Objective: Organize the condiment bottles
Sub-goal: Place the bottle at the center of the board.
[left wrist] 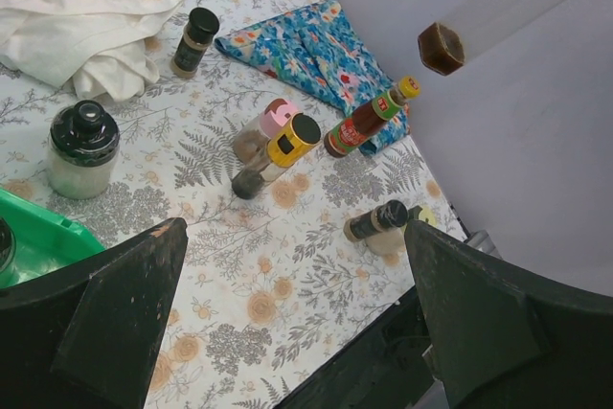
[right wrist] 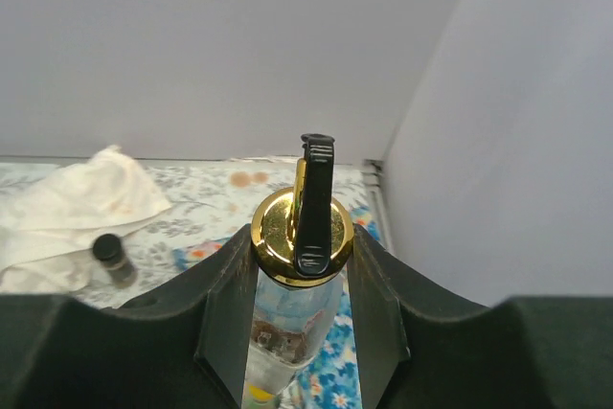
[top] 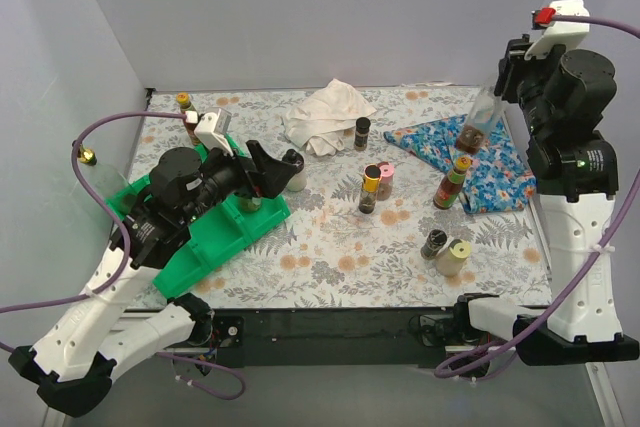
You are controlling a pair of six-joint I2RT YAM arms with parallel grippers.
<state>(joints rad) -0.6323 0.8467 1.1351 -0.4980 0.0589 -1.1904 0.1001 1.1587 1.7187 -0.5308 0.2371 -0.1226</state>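
My right gripper (right wrist: 299,261) is shut on the neck of a clear glass bottle (right wrist: 287,232) with a gold cap and black spout. It hangs high over the right side of the table (top: 478,122). My left gripper (left wrist: 297,332) is open and empty above the green tray's right end (top: 268,172), next to a white jar with a black lid (top: 292,169). On the floral mat stand a yellow-capped bottle (top: 371,190), a pink-capped one (top: 385,179), a red sauce bottle (top: 452,182), a dark black-capped bottle (top: 362,133), and a black-capped bottle (top: 434,244) beside a cream one (top: 453,257).
The green tray (top: 215,237) lies at the left under my left arm, with a bottle (top: 248,202) in it. A crumpled white cloth (top: 325,112) sits at the back, a blue floral cloth (top: 490,162) at the right. One small bottle stands at the back left.
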